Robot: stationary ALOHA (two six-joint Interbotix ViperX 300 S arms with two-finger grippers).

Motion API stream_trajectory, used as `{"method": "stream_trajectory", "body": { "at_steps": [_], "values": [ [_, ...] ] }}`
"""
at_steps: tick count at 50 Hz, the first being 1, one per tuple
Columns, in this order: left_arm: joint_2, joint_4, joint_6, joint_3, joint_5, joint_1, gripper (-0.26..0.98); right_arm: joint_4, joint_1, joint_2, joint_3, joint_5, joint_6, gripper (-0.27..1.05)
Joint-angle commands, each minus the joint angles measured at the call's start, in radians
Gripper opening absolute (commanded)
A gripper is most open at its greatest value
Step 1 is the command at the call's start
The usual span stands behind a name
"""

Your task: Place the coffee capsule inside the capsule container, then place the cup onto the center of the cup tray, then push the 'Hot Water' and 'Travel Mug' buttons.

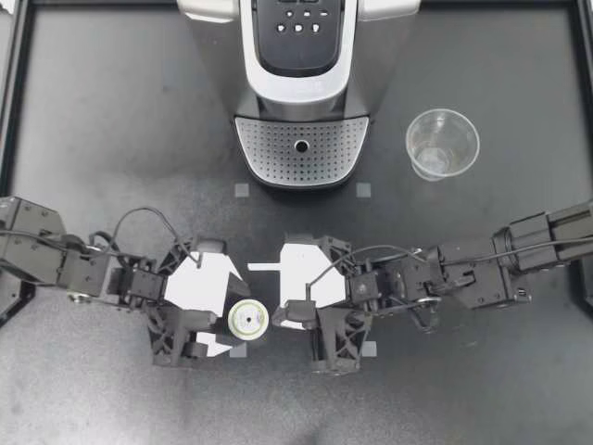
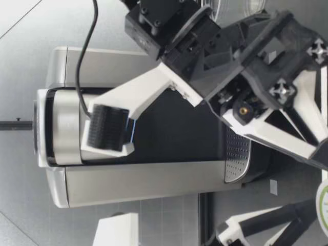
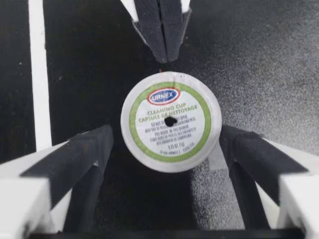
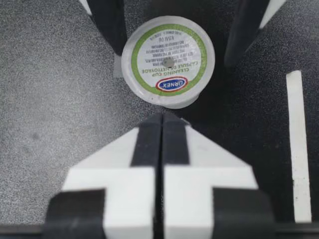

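Top view: the coffee capsule (image 1: 247,320) stands foil-up on the black table (image 1: 111,139), in the near half, well apart from the coffee machine (image 1: 298,56) at the far edge. My left gripper (image 1: 239,317) is spread wide with the capsule between its fingers. My right gripper (image 1: 277,314) is clenched on nothing, its tip just beside the capsule on the opposite side.

Left wrist view: the capsule (image 3: 171,121) sits between the two fingers (image 3: 75,164). A narrow gap shows at one finger; contact at the other cannot be told. The right gripper (image 3: 164,56) points at the capsule's far rim.

Right wrist view: the fingers (image 4: 147,144) meet in one line, just short of the capsule (image 4: 168,59).

Clearance: open table lies between both grippers and the perforated cup tray (image 1: 301,148). The clear cup (image 1: 442,142) stands upright on the table beside the tray, on my right arm's side, apart from it. A raised border (image 1: 18,111) runs along the table's sides.

Surface: dark, matte, speckled, with a white tape line (image 1: 263,267) and small grey square marks (image 1: 242,190).

Low view: the machine (image 2: 154,179) rises behind the right arm; the capsule's edge (image 2: 323,205) just shows at table level.
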Motion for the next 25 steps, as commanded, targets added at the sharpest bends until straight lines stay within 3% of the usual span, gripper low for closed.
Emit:
{"method": "stream_trajectory", "body": {
  "at_steps": [1, 25],
  "values": [
    [-0.006, 0.002, 0.002, -0.025, -0.006, 0.003, 0.76, -0.002, 0.006, -0.012, -0.023, -0.005, -0.002, 0.03],
    [0.014, 0.000, 0.003, -0.057, -0.002, 0.003, 0.76, -0.002, 0.006, 0.003, -0.041, -0.003, -0.005, 0.03]
  ]
}}
